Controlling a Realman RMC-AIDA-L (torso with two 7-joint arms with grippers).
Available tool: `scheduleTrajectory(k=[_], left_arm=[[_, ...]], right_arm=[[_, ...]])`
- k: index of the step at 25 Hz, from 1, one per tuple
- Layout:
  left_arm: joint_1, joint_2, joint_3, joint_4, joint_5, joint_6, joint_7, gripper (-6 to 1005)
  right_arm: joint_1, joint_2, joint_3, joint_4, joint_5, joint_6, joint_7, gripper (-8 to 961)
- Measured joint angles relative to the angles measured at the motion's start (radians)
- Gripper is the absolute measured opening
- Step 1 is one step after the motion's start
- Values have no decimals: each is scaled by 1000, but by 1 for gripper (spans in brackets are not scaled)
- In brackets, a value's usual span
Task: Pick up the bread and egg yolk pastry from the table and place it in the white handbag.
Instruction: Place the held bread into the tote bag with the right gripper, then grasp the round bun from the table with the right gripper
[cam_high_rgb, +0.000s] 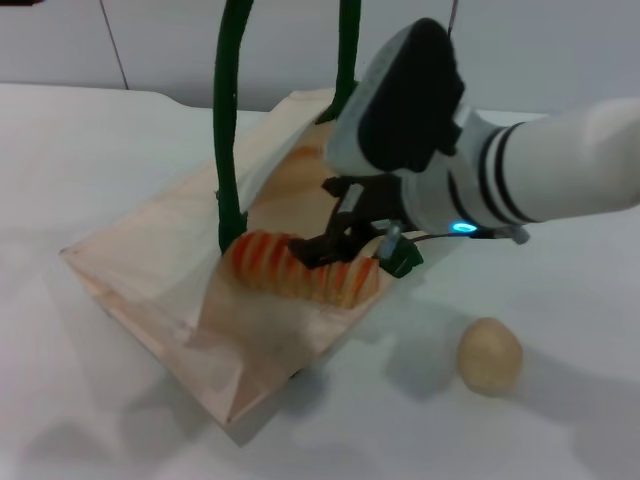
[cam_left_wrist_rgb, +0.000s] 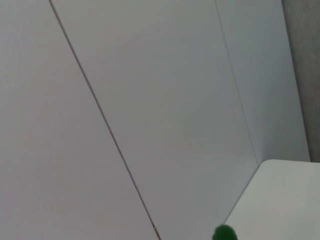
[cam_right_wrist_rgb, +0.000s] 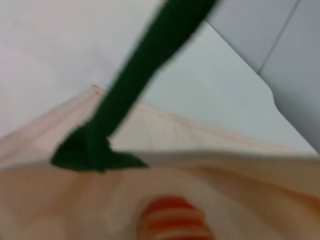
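The white handbag (cam_high_rgb: 170, 270) lies on the table with its mouth open toward the right. Its green rope handles (cam_high_rgb: 228, 130) are stretched straight up past the top of the head view. The bread (cam_high_rgb: 290, 268), tan with orange-red stripes, sits in the bag's mouth. My right gripper (cam_high_rgb: 335, 245) reaches down over it, its dark fingers open above the loaf. In the right wrist view the bread's end (cam_right_wrist_rgb: 172, 220) shows inside the bag's fabric (cam_right_wrist_rgb: 210, 150), below a green handle (cam_right_wrist_rgb: 150, 65). The egg yolk pastry (cam_high_rgb: 490, 355) rests on the table to the right of the bag. My left gripper is out of view.
A white table (cam_high_rgb: 90, 150) runs under everything, with a grey panelled wall (cam_left_wrist_rgb: 150, 100) behind. A bit of green rope (cam_left_wrist_rgb: 224, 233) shows at the edge of the left wrist view. The right arm's white forearm (cam_high_rgb: 560, 165) stretches in from the right above the pastry.
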Motion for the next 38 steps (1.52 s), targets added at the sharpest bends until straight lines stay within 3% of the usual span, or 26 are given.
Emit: scheduleTrajectory(k=[11,19,38], left_arm=[[13,-1,-9,1,41,10,-1,121],[27,-1,-9,-1,73,26,-3,121],[41,0,-55,-2,79,28,7,124]], right_arm=[[-118,-1,148,-107,-114,-130,0,857],[-189,-1,184,-170,-135,-179,-1,851],[-255,1,259,-251,-201,-327,2,852]])
